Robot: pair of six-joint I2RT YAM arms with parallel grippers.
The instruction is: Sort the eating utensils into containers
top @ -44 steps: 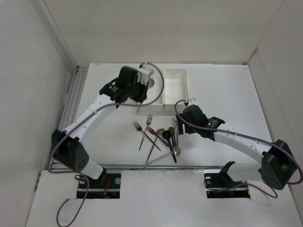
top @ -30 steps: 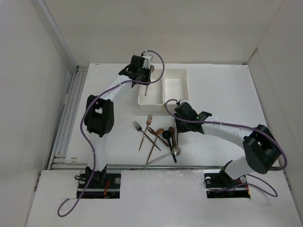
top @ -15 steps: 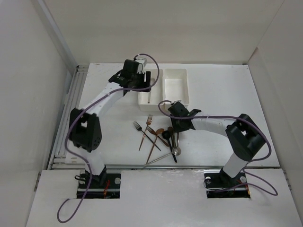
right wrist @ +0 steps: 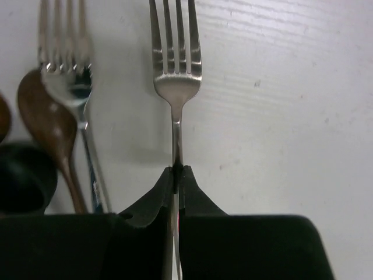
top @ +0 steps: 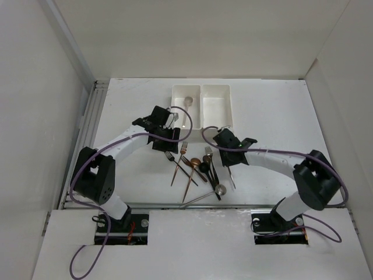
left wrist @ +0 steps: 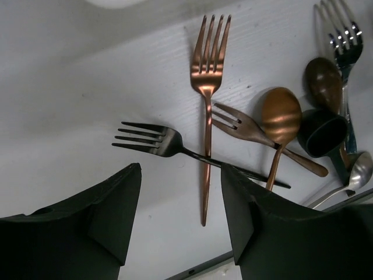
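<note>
The left gripper [left wrist: 180, 175] hovers with fingers apart over the black fork [left wrist: 148, 140]. The fork's long axis runs from finger to finger, so a wrist turn looks needed before pinching. To the right, the right gripper [right wrist: 176, 170] is clamped on the neck of the silver fork [right wrist: 175, 70], tines pointing straight away. Only the top view shows the white containers [top: 173, 108] side by side on the surface [top: 268, 111] beyond the pile, the right one nearer that arm; it and the right wrist view show the grip.
</note>
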